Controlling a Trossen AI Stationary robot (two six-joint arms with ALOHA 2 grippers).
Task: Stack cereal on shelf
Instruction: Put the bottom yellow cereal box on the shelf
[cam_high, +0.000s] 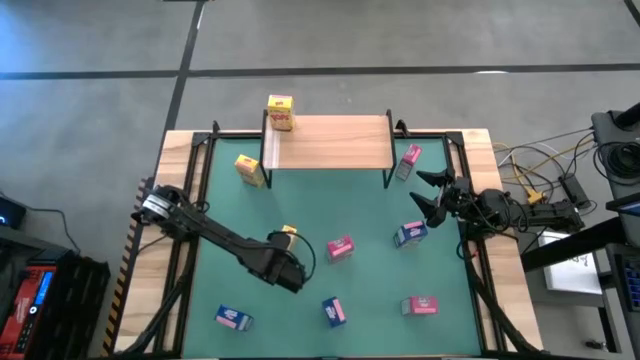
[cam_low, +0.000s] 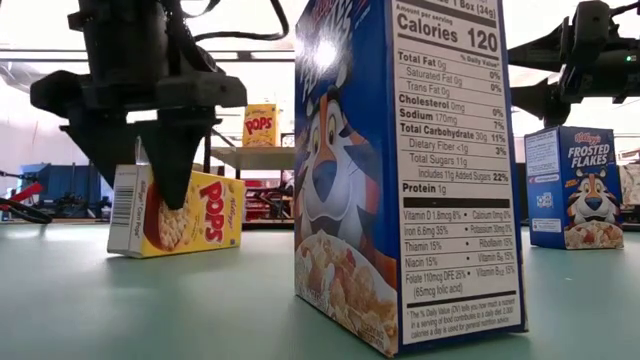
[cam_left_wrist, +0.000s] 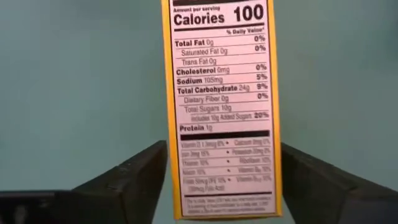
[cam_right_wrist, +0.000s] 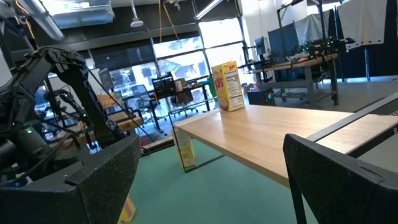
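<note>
My left gripper (cam_high: 288, 241) is open, pointing down at the mat's middle left. Its fingers stand on either side of a yellow cereal box (cam_left_wrist: 221, 106), which rests on a long narrow side (cam_low: 200, 225), nutrition panel up. I see no touch. My right gripper (cam_high: 428, 195) is open and held level above the mat's right side, facing the shelf (cam_right_wrist: 273, 137). The light wood shelf (cam_high: 330, 140) stands at the far edge with one yellow box (cam_high: 281, 112) upright on its far left corner. Another yellow box (cam_high: 250, 170) stands on the mat by the shelf's left legs.
Pink boxes lie on the mat at the centre (cam_high: 340, 247), near right (cam_high: 420, 305) and by the shelf's right legs (cam_high: 408, 160). Blue boxes are at the right (cam_high: 410, 234), near centre (cam_high: 333, 311) and near left (cam_high: 233, 318). A black frame edges the mat.
</note>
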